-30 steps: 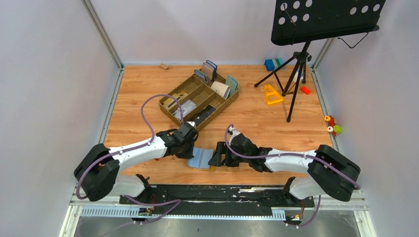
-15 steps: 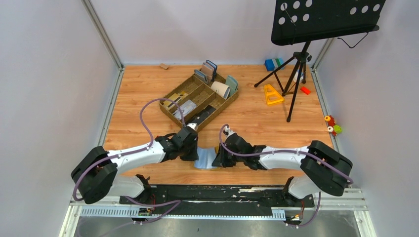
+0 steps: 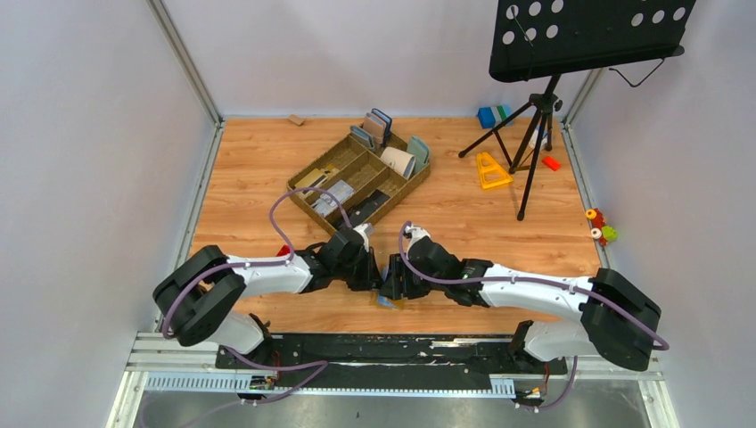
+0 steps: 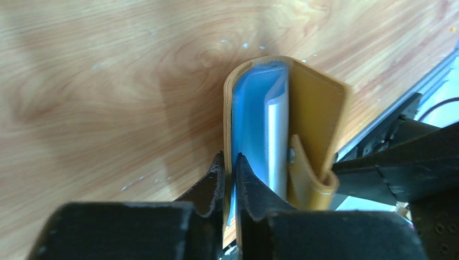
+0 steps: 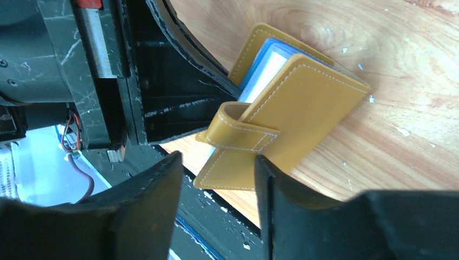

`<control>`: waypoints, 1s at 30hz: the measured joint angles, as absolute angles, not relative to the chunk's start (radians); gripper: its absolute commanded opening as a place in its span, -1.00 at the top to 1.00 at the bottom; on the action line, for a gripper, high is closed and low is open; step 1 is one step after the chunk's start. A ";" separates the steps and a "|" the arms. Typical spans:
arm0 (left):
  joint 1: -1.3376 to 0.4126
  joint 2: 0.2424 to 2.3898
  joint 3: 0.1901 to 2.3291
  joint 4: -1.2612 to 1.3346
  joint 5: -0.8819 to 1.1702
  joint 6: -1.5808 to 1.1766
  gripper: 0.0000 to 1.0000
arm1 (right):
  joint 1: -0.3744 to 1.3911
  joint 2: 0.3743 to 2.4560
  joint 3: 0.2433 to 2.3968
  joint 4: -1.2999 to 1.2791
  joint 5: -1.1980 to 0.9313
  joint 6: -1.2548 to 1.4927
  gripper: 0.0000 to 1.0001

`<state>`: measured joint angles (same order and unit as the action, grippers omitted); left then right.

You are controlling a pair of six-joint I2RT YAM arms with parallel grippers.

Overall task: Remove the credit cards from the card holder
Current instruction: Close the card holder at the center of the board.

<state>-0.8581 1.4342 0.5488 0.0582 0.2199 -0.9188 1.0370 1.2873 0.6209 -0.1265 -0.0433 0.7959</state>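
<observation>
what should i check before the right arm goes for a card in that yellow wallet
1. Left tool clamped on one leaf of the mustard-yellow leather-like bifold card holder: ok.
2. Holder spread wide enough to reach inside: not ok, its two leaves stand nearly folded together.
3. A pale flat plastic card showing inside, against the blue lining: ok.
4. Right tool open: ok, its jaws stand apart at the holder's lower corner.
5. Card edge loose in its slot: cannot tell.
</observation>
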 measured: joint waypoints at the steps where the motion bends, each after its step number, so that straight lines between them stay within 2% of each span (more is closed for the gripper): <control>1: -0.858 1.444 0.549 0.078 0.229 -0.923 0.56 | 1.037 1.285 0.620 -0.125 -0.042 0.790 -0.19; 5: -0.858 1.480 0.560 0.102 0.257 -0.926 0.26 | 1.030 1.274 0.590 -0.097 -0.034 0.783 -0.21; 6: -0.859 1.485 0.574 0.075 0.255 -0.914 0.05 | 1.024 1.271 0.577 -0.089 -0.035 0.783 -0.20; 9: -0.858 1.477 0.614 0.002 0.240 -0.875 -0.25 | 0.992 1.271 0.539 -0.055 -0.054 0.785 -0.20; 11: -0.849 1.445 0.617 -0.029 0.232 -0.851 -0.33 | 0.976 1.272 0.519 -0.023 -0.073 0.790 -0.20; 15: -0.804 1.364 0.604 -0.080 0.249 -0.818 -0.31 | 0.962 1.281 0.504 0.044 -0.107 0.791 -0.14; 20: -0.749 1.262 0.582 -0.157 0.247 -0.776 -0.25 | 0.958 1.310 0.503 0.131 -0.155 0.789 -0.35; 24: -0.741 1.208 0.568 -0.190 0.250 -0.758 -0.08 | 0.958 1.358 0.506 0.172 -0.204 0.773 -0.36; 30: -0.721 1.147 0.568 -0.238 0.241 -0.735 0.26 | 0.950 1.486 0.540 0.212 -0.279 0.756 -0.36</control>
<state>-0.7208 1.1469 0.5678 -0.2379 0.2409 -0.7353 0.9501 1.4864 0.5404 0.2123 -0.2787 0.7555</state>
